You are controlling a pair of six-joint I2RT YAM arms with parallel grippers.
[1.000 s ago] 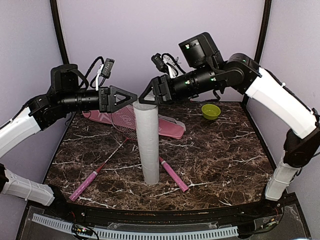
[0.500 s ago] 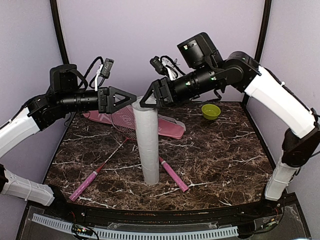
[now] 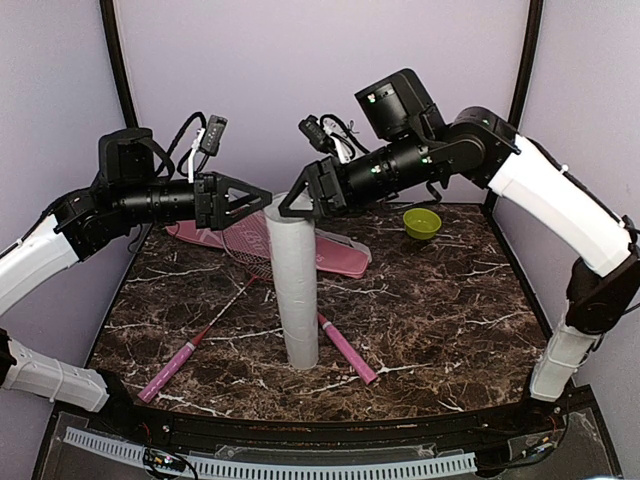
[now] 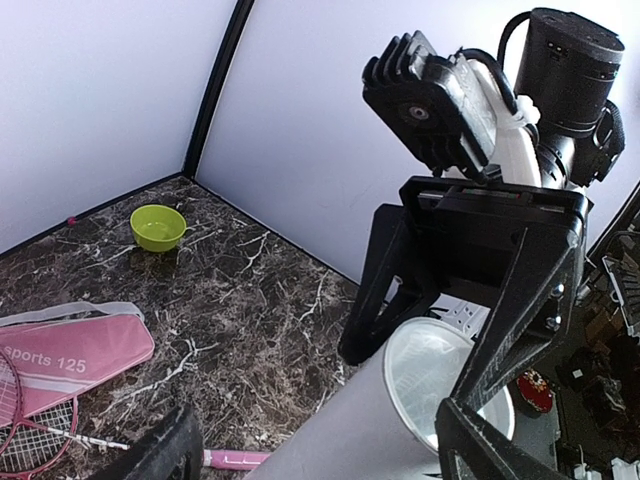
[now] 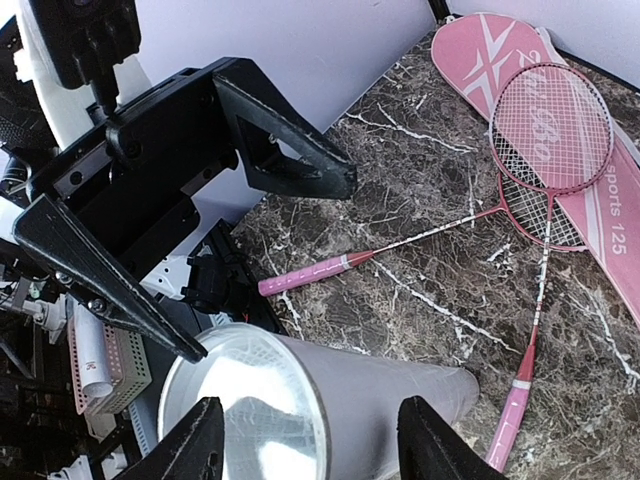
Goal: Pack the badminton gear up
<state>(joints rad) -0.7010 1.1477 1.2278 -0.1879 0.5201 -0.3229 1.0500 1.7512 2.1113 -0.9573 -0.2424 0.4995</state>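
Two pink-handled rackets (image 3: pixel 172 366) lie low in the overhead frame, their handles splayed either side of the tall white tube (image 3: pixel 297 290), which stands upright at centre. Behind it lies the pink racket cover (image 3: pixel 335 255). At the tube's open top the left gripper (image 3: pixel 262 198) hangs wide open and empty, and the right gripper (image 3: pixel 285 205) has its spread fingers straddling the rim (contact unclear). A lime-green bowl (image 3: pixel 422 222) sits upper right.

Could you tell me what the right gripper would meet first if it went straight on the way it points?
Probably the rim of the tube, lying between its jaws; the left gripper faces it just beyond.
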